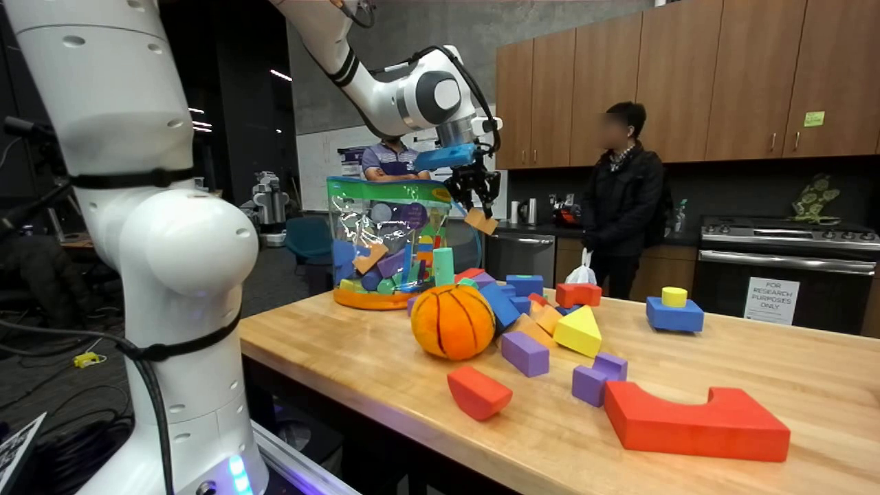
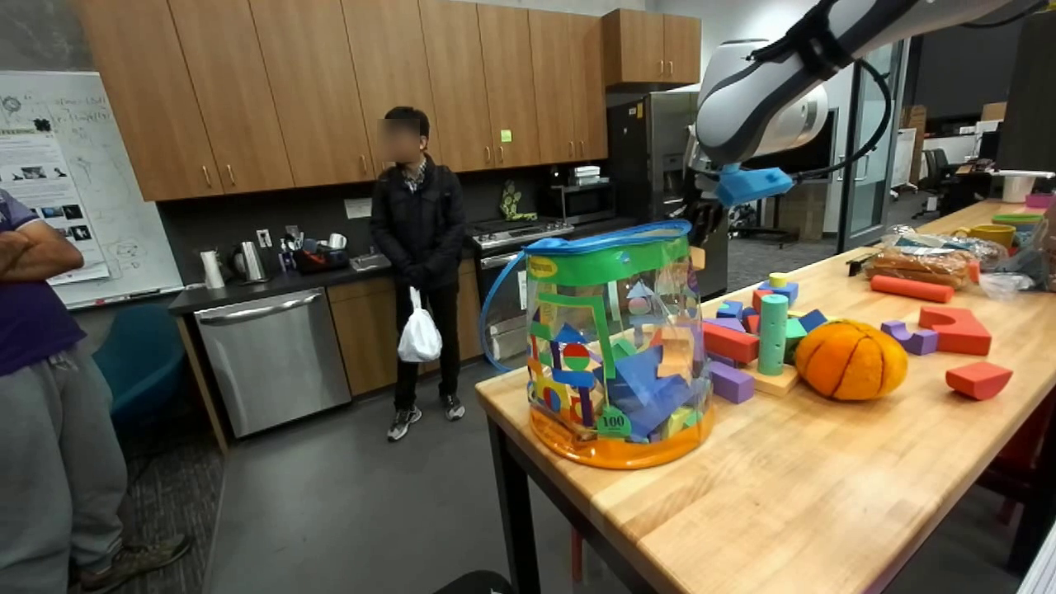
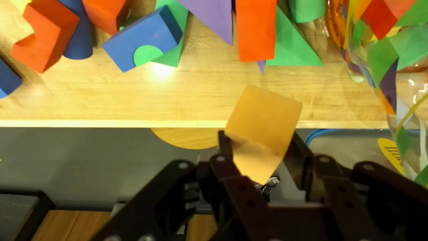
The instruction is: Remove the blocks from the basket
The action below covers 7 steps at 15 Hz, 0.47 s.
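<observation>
My gripper (image 1: 481, 203) is shut on an orange block (image 1: 482, 222), held tilted in the air beside the basket. The wrist view shows the held block (image 3: 267, 117) between both fingers (image 3: 259, 139), over the table edge. The basket (image 1: 385, 189) stands upright near the table corner, green-rimmed, see-through, with an orange base. It also shows in an exterior view (image 2: 610, 268). Several blocks, such as an orange arch (image 1: 371, 258), are inside it. Outside lie more blocks: a red arch (image 1: 694, 423), a yellow triangle (image 1: 579, 331), a purple block (image 1: 525, 353) and a green cylinder (image 2: 773, 334).
An orange basketball (image 1: 454, 322) sits among the loose blocks, also seen in an exterior view (image 2: 851, 360). The table edge (image 3: 100, 123) passes below the held block. A wrapped loaf (image 2: 924, 268) lies farther along the table. A person (image 1: 622, 199) stands beyond the table.
</observation>
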Tool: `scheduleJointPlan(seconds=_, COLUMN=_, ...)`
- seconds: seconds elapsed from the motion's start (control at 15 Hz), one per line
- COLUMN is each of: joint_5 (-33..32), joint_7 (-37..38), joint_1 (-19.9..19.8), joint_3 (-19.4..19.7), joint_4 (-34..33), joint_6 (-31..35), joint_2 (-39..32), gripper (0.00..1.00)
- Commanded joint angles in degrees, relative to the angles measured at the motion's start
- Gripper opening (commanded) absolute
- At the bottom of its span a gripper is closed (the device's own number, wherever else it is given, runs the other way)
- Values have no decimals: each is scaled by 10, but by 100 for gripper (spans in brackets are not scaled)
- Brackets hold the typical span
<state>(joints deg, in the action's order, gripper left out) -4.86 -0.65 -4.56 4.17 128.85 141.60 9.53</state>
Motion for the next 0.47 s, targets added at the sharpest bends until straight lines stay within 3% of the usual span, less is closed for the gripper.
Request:
scheduleJointPlan(seconds=0.0, joint_5=27, joint_7=-30, joint_1=16, joint_3=-5, joint_4=6, joint_6=13, joint_2=-11, gripper=69)
scheduleJointPlan(seconds=0.07, joint_5=12, joint_7=-10, joint_1=8, joint_3=-3, joint_4=1, joint_6=-1, joint_2=-6, gripper=48)
scheduleJointPlan(seconds=0.27, joint_5=18, joint_7=-14, joint_1=15, joint_3=-6, joint_4=2, joint_6=5, joint_2=-13, gripper=67)
scheduleJointPlan(seconds=0.4, joint_5=18, joint_7=-15, joint_1=15, joint_3=-6, joint_4=2, joint_6=6, joint_2=-13, gripper=69)
